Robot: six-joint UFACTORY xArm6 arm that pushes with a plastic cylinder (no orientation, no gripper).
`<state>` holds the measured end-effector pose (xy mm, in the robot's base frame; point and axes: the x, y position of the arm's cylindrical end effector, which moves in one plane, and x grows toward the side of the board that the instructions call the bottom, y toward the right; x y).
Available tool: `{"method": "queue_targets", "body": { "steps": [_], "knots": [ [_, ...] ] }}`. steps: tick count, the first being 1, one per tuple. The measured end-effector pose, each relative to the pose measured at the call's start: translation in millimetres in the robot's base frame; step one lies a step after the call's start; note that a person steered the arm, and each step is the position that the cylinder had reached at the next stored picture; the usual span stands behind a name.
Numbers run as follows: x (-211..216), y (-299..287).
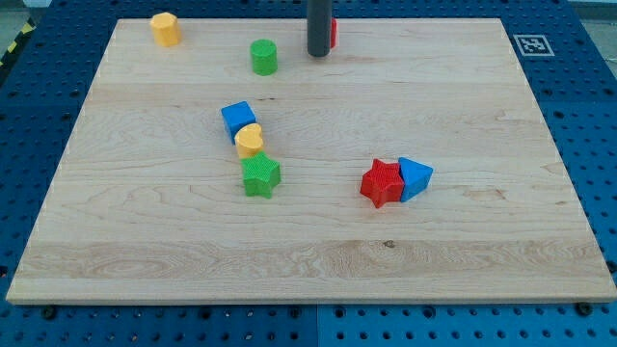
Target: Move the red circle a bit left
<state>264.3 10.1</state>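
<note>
The red circle is almost fully hidden behind my dark rod near the view's top centre; only a thin red sliver shows at the rod's right side. My tip rests on the board directly in front of it, seemingly touching or very close. The green circle sits to the left of my tip.
A yellow hexagon-like block lies at the top left. A blue cube, a yellow block and a green star form a touching column left of centre. A red star touches a blue block at right of centre.
</note>
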Motion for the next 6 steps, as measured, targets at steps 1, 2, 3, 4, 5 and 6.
{"method": "queue_targets", "body": {
  "steps": [1,2,3,4,5,6],
  "knots": [
    [8.6,2.5],
    [13.6,6.9],
    [14.1,39.3],
    [5.9,61.0],
    [-35.7,60.5],
    [-44.7,60.3]
  ]
}}
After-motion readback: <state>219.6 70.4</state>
